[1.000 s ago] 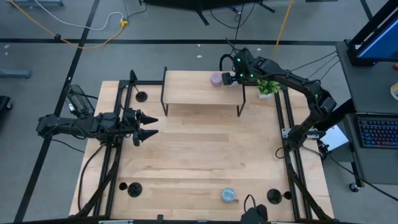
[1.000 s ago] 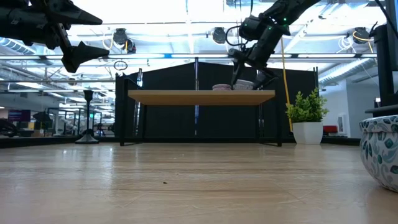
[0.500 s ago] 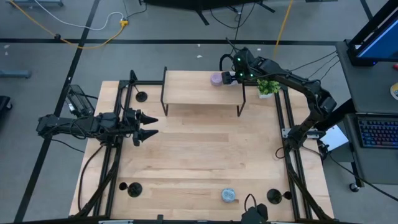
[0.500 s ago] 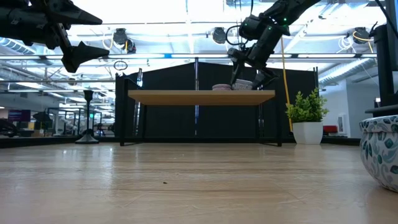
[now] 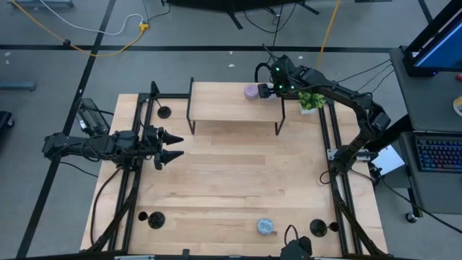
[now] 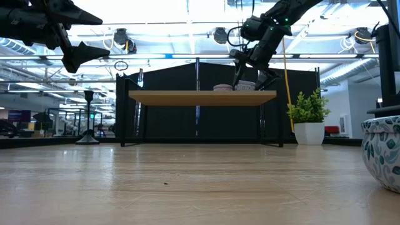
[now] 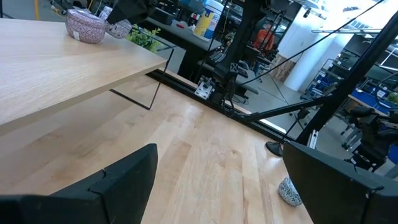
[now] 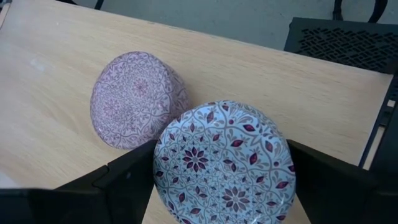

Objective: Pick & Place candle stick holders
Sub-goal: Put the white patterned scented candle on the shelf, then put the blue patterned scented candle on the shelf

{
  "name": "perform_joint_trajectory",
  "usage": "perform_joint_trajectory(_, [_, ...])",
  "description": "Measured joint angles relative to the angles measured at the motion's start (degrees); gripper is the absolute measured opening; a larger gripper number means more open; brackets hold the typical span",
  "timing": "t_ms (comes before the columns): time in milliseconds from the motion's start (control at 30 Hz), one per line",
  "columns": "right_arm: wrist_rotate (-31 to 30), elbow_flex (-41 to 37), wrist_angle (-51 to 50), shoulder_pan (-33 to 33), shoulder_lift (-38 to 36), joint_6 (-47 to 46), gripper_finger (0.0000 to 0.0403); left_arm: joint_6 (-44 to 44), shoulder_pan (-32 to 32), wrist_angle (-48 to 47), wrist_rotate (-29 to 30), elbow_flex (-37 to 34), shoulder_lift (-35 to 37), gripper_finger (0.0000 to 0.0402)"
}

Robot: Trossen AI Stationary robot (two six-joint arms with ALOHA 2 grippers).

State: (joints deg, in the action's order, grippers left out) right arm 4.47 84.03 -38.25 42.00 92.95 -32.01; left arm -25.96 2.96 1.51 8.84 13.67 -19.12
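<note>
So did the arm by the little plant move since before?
No. The right gripper stays over the shelf's far end, beside the potted plant.

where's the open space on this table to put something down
The widest bare patch is the table's middle, between the shelf and the blue bowl near the front edge. The shelf's left part is free; its right end is crowded by two bowls and the right gripper.
</note>
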Motion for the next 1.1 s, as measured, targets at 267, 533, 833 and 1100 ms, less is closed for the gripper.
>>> perform_joint_trajectory(267, [-0.1,0.0,0.1,0.0,0.0,-0.1,0.033,0.0,0.0,0.0,0.0,0.0,0.0,0.0351])
perform_joint_trajectory(533, [-0.1,0.0,0.2,0.0,0.0,0.4,0.0351,0.0,0.0,0.0,0.0,0.0,0.0,0.0351])
perform_joint_trajectory(833, [0.0,0.0,1.4,0.3,-0.3,2.0,0.0377,0.3,0.0,0.0,0.0,0.0,0.0,0.0351])
perform_joint_trajectory(1100, [-1.6,-0.1,1.5,1.0,-6.4,3.0,0.0372,0.6,0.0,0.0,-3.7,0.0,0.0,0.0351])
